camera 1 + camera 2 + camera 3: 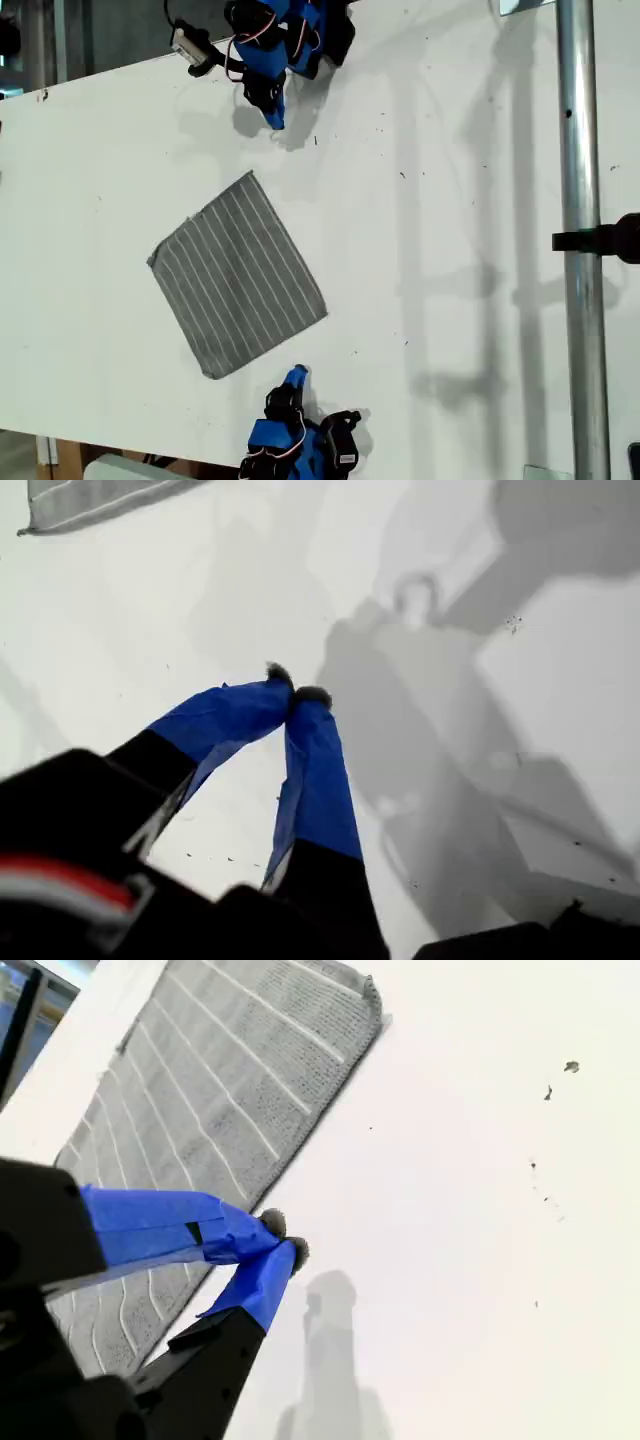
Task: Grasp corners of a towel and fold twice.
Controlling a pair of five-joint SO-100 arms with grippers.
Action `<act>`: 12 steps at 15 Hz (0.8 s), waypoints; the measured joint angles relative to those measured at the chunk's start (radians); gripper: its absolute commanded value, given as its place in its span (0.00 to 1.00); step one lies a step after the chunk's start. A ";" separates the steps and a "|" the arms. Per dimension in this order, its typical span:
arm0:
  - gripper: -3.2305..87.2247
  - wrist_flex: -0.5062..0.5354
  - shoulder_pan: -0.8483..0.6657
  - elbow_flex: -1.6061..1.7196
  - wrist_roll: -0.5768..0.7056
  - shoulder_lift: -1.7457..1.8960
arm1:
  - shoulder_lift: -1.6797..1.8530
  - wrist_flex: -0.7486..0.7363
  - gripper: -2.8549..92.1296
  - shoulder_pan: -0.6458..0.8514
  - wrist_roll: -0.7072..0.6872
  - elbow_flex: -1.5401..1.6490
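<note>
The grey striped towel [237, 275] lies flat and unfolded on the white table [450, 200], turned like a diamond in the exterior view. My first gripper [277, 122] [297, 685] is shut on nothing over bare table, a short way from the towel's upper corner [250, 176]; that corner [25, 527] shows far off in the first wrist view. My second gripper [297, 374] [283, 1237] is shut and holds nothing, just beside the towel's [220, 1080] long edge. A far corner [372, 990] shows beyond it.
A vertical metal pole [580, 250] with a black clamp [600, 242] crosses the exterior view's right side. The table's edge [100, 78] runs along the exterior view's upper left. Arm shadows [450, 730] fall on the table beside the first gripper.
</note>
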 measured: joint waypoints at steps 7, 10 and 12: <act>0.00 -0.051 0.083 -0.362 -0.120 -0.394 | -0.328 -0.104 0.03 -0.040 -0.163 -0.295; 0.00 0.015 0.086 -0.733 -0.146 -0.864 | -0.733 -0.118 0.03 0.048 -0.451 -0.647; 0.00 0.040 0.094 -0.894 -0.150 -1.049 | -0.931 -0.135 0.03 0.103 -0.627 -0.833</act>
